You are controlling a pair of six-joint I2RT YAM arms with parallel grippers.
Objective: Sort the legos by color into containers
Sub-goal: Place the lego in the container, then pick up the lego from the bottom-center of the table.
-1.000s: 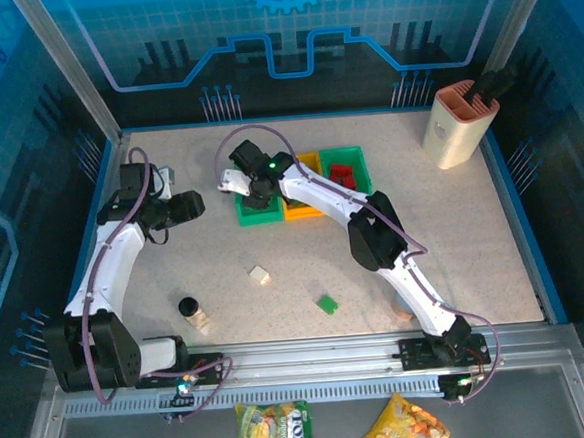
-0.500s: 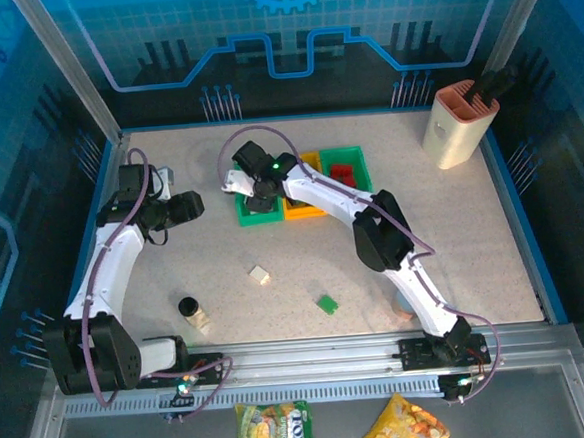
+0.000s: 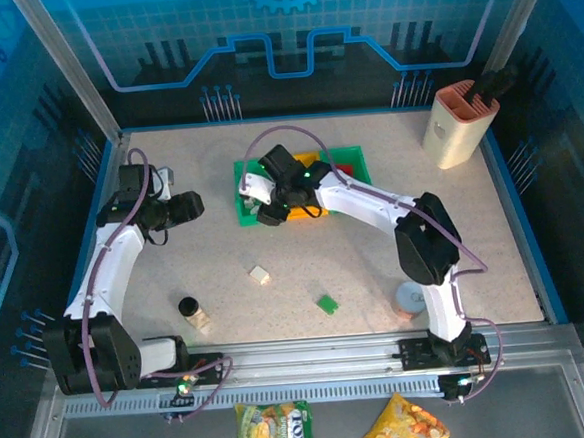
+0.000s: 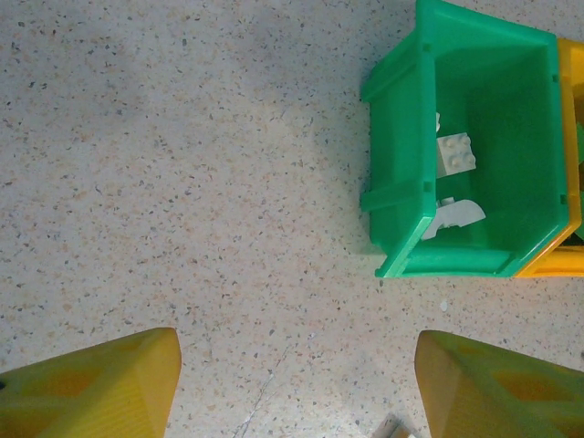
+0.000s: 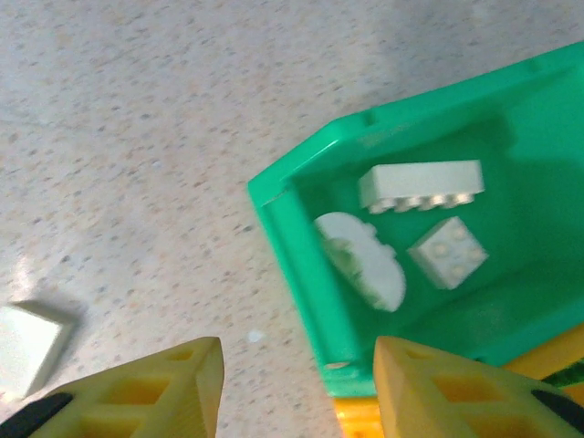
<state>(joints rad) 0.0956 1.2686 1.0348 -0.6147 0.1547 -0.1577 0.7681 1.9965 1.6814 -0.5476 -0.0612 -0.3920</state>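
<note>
A: Far right corner of the speckled beige bench (image 3: 224,254): a tall beige holder with a pink rim (image 3: 456,132), upright, with a black object (image 3: 493,85) sticking out of its top.

B: Near left, a small clear jar with a black lid (image 3: 191,309). Near right, a round pale tin can (image 3: 408,299).

A: Below the metal rail (image 3: 314,388), off the bench: a green-yellow snack packet (image 3: 274,429) and an orange snack packet (image 3: 404,427), side by side.
</note>
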